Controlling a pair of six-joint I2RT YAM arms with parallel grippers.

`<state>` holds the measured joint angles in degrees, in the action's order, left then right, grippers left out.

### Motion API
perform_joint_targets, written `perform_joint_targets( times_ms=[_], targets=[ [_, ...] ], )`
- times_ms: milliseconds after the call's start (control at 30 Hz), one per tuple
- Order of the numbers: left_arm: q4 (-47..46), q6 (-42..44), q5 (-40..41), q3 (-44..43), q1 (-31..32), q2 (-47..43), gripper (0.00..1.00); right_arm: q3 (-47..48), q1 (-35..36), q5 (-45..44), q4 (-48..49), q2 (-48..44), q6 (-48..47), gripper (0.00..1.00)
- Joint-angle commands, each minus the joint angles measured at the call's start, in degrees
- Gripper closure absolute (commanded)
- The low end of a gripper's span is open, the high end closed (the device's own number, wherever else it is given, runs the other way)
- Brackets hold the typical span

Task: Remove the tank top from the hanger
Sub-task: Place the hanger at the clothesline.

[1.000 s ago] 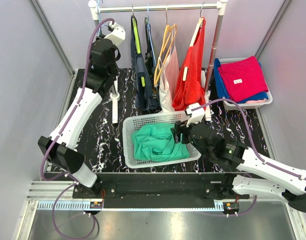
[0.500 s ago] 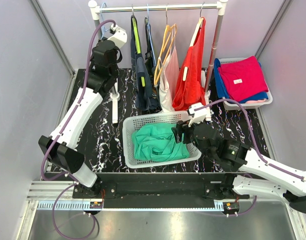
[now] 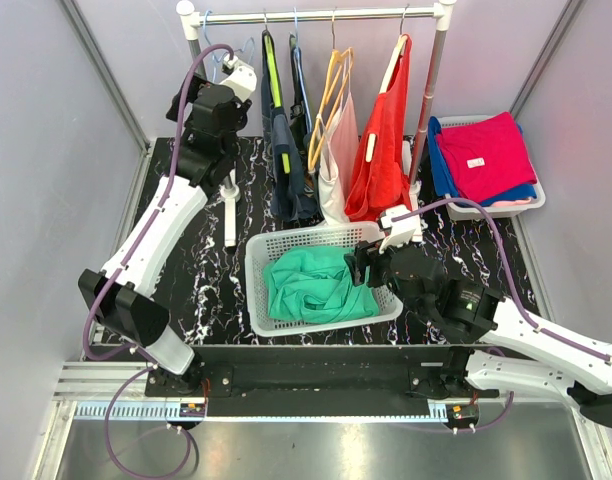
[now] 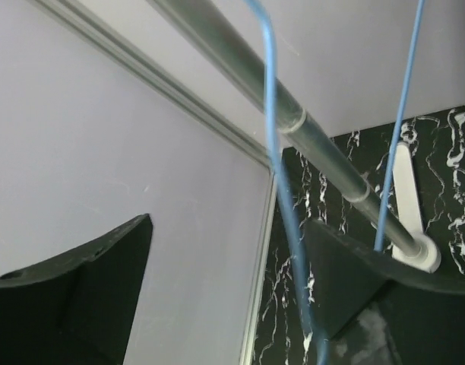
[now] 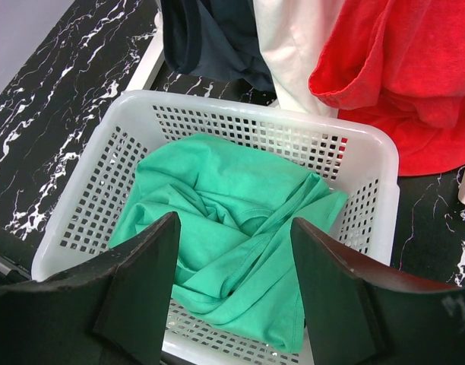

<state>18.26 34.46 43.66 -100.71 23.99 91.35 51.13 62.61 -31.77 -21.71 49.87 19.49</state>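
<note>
Mind the snag

Right claw [image 5: 232, 222] hangs wide open over the white basket [image 5: 240, 112], holding nothing; the green tank top [image 5: 217, 198] lies inside. Far behind the basket, left claw [image 4: 226, 224] gapes around the blue hanger [image 4: 272, 114], gripping nothing. A swing could snag it. Room lies left of the basket.

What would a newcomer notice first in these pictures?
The bright green garment crumpled in the white basket at the middle of the table draws the eye first, with the right gripper open above it. Next comes the red top hanging at the right of the rail, while the left gripper stands open around a blue hanger at the rail's left end.
</note>
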Motion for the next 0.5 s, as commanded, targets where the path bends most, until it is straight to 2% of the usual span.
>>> perform_joint_targets(
  times_ms=[0,267,467],
  targets=[
    [0.28,-1.41,-0.24,-2.56,0.62,-3.89,0.01,1.34,-0.12,0.57,2.03,-0.91,1.17,0.3],
    [3.71,-1.76,0.9,-9.59,6.33,-8.29,0.01,0.46,-0.12,0.39,1.94,-1.0,1.7,0.3],
    [3.27,-7.1,-1.11,-11.79,12.83,-14.7,0.01,-0.6,-0.12,0.22,2.38,-1.35,2.57,0.29]
  ],
)
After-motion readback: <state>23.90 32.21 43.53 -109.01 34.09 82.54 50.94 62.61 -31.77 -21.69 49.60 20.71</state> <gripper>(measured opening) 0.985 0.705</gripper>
